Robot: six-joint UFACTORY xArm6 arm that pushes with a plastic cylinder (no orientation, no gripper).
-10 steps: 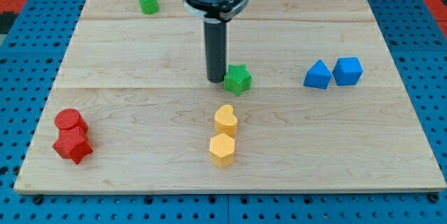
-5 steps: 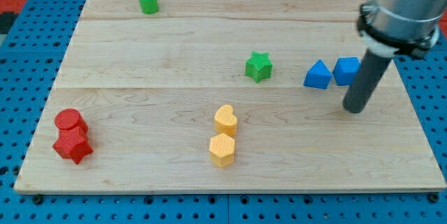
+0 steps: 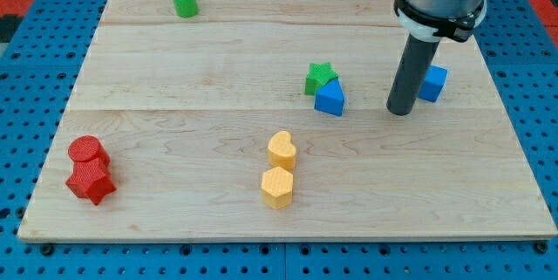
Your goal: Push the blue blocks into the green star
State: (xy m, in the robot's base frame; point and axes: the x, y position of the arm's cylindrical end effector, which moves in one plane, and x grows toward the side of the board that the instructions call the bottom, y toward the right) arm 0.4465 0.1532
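Note:
The green star (image 3: 319, 76) lies right of the board's centre. A blue triangular block (image 3: 330, 98) touches the star's lower right side. A blue cube (image 3: 432, 83) lies further to the view's right, partly hidden behind my rod. My tip (image 3: 399, 111) rests on the board just left of the cube and well to the right of the blue triangle.
A green cylinder (image 3: 184, 2) sits near the view's top left. A yellow heart (image 3: 281, 150) and a yellow hexagon (image 3: 277, 187) lie below the centre. A red cylinder (image 3: 86, 152) and a red star (image 3: 91, 181) sit at the lower left. The wooden board (image 3: 174, 71) ends close beyond the cube.
The green star slid right first. Then the blue triangle slid left until it touched the star. My tip went from beside the star to the far right, then back left of the cube.

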